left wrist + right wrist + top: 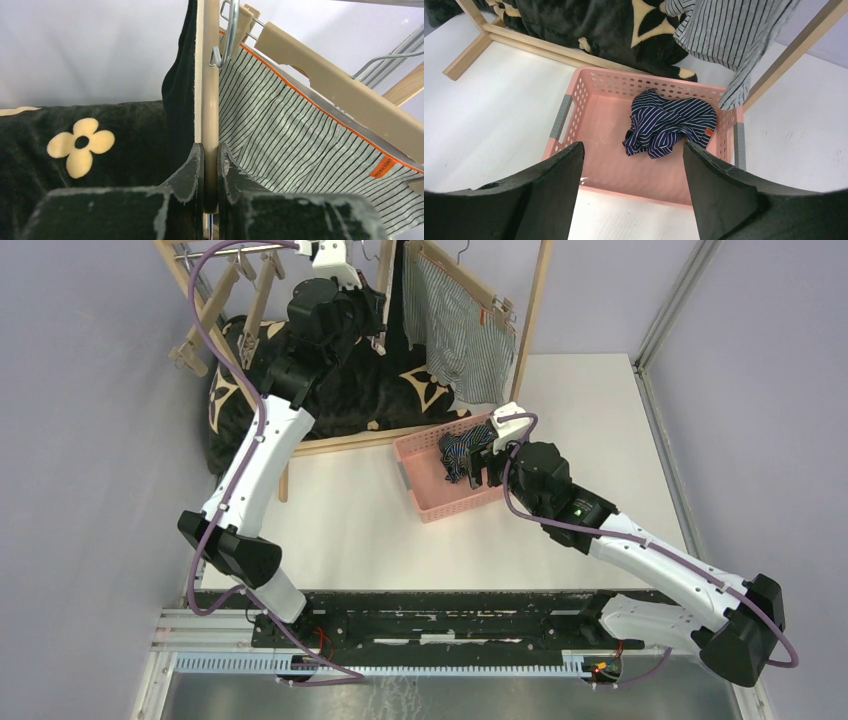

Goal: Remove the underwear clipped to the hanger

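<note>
**Navy shorts in the basket, two pairs on hangers**

Top external view: the crumpled navy striped shorts (462, 450) lie in the perforated pink basket (415, 485) on the white table (350, 520). The grey-and-white striped shorts (465, 330) hang limp from the wooden rack (530, 310), beside the plush floral blanket (340, 395). The left gripper (378, 320) is raised among the hangers; the right gripper (478, 468) hovers over the basket.

Left wrist view: the rubbery fingers are pinched onto a smooth beige hanger strip (211, 90). The plain black shorts (184, 75) hang flat against its left face. To the right, the striped pair carries an orange-edged waistband and an orange tag (382, 167).

Right wrist view: the fingers are spread wide and hold nothing above the basket's navy bundle.
</note>
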`<state>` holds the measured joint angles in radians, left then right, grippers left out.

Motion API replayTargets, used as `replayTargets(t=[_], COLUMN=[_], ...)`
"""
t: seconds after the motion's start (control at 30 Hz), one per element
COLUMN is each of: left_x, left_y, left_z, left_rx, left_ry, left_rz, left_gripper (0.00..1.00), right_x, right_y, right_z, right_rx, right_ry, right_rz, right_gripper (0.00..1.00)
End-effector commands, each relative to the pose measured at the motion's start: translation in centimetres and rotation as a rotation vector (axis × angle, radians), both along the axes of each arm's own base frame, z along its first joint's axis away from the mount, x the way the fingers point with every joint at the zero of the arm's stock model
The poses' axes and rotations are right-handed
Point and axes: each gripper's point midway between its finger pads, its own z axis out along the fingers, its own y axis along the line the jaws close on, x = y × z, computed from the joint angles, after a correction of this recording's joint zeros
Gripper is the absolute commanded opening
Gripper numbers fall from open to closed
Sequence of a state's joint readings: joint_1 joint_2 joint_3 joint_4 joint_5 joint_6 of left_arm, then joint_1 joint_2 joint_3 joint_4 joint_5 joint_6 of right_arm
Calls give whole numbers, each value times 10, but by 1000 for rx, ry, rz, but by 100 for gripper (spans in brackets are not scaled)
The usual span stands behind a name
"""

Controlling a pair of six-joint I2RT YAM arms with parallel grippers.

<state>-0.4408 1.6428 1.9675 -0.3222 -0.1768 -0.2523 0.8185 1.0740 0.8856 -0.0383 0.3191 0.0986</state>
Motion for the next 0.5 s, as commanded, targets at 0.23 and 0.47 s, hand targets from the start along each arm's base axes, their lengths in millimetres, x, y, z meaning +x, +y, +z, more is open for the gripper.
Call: replayTargets(t=[0.23,0.47], left_x=[-27,-40], left_y=[33,38], left_z=[43,45], left_rx=[37,31], left_ry=[-123,-139], left_rz=[87,83], left_gripper=[3,3], right_x=[2,2], right_y=[2,2], right_z=[16,15], right_rx=[32,29], right_ry=[-48,-44], right_rz=[-3,-3], right_gripper=[80,80])
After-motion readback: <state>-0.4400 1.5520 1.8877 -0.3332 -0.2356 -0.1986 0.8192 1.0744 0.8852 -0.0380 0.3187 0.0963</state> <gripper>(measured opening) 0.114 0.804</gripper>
